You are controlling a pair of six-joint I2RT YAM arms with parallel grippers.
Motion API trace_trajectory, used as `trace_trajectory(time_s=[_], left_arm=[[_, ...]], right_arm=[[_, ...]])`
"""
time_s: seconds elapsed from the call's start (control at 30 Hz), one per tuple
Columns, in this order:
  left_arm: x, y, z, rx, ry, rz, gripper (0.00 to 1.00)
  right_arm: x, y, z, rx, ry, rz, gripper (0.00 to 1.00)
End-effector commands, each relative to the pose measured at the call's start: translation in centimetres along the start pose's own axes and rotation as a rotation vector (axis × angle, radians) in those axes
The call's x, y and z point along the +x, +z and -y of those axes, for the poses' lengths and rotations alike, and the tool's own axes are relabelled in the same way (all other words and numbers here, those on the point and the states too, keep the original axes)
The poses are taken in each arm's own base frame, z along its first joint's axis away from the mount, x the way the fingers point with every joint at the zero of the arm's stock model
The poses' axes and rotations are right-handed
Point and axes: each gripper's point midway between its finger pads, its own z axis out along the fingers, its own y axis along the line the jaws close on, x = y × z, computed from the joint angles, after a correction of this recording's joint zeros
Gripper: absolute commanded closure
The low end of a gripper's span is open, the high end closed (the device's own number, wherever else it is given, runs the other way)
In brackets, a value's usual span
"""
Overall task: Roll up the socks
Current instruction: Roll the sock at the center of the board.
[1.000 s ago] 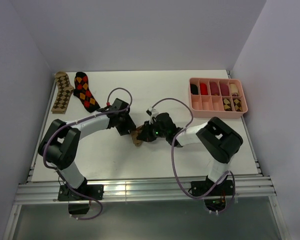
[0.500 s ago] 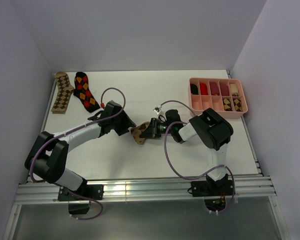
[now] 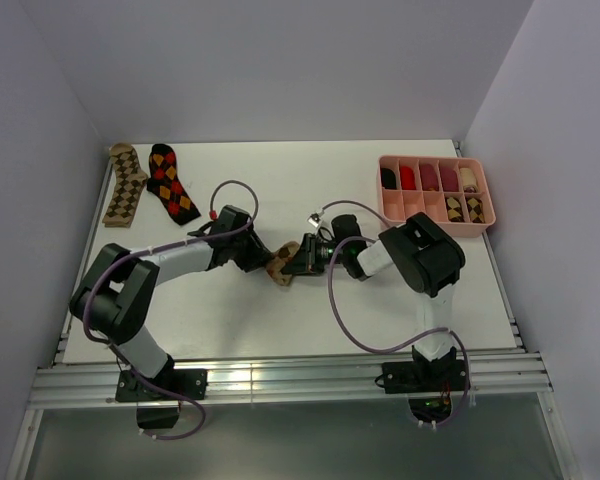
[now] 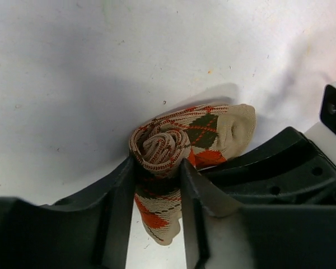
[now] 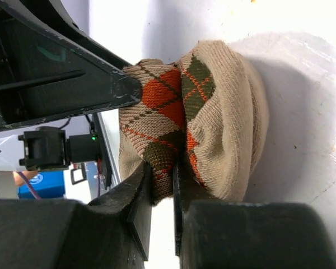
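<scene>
A beige-brown-orange argyle sock (image 3: 280,267) lies rolled at the table's middle between both grippers. My left gripper (image 3: 263,260) is shut on its rolled end; the left wrist view shows the coil (image 4: 159,147) squeezed between the fingers (image 4: 123,190). My right gripper (image 3: 298,258) is shut on a fold of the same sock (image 5: 162,140), pinched between its fingers (image 5: 143,196). A tan-brown-cream sock (image 3: 126,183) and a black-red-orange sock (image 3: 171,183) lie flat at the far left.
A pink divided tray (image 3: 435,213) at the far right holds several plain rolled socks and two argyle rolls. The table's front edge rail (image 3: 280,375) runs below the arms. Grey walls stand on three sides.
The left and right grippers have barely moved; both stayed on the sock, which has become more tightly rolled between them.
</scene>
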Motion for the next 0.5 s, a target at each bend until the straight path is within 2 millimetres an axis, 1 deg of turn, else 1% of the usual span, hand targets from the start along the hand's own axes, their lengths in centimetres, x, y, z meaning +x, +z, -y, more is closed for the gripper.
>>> trace_trajectory(time_s=[0.0,0.03,0.07,0.13,0.17,0.23,0.27,0.3,0.37,0.4,0.47], left_arm=[[0.6,1.0,-1.5,-0.066,0.01,-0.033,0.63],[0.7,1.0,-1.9,-0.085,0.009,-0.037,0.65],[0.7,1.1,-2.2,-0.097,0.012,-0.034,0.67],[0.8,1.1,-2.7,-0.122,0.016,-0.038,0.7],[0.8,1.2,-2.7,-0.131,0.017,-0.041,0.71],[0.7,1.3,-3.1,-0.158,0.026,-0.046,0.71],[0.6,1.4,-3.0,-0.161,0.026,-0.043,0.72],[0.7,1.5,-3.2,-0.169,0.032,-0.048,0.72],[0.5,1.5,-3.0,-0.178,0.042,-0.051,0.72],[0.5,1.6,-3.1,-0.185,0.049,-0.055,0.72],[0.4,1.6,-2.9,-0.188,0.056,-0.057,0.73]], right_arm=[[0.6,-0.8,2.7,0.177,-0.014,-0.033,0.74],[0.2,-0.9,2.5,0.191,-0.034,-0.03,0.7],[-0.7,-1.0,2.3,0.21,-0.087,-0.013,0.61],[-1.4,-1.8,1.4,0.244,-0.126,-0.009,0.53],[-2.3,-2.0,1.2,0.269,-0.181,0.01,0.48],[-3.1,-2.9,0.1,0.31,-0.237,0.022,0.43],[-4.3,-3.3,0.1,0.359,-0.302,0.056,0.42],[-4.5,-3.8,-0.8,0.384,-0.34,0.064,0.4],[-5.3,-4.4,-1.5,0.435,-0.422,0.099,0.39],[-6.4,-5.3,-2.2,0.484,-0.467,0.155,0.37],[-6.6,-5.5,-3.0,0.532,-0.568,0.181,0.36]])
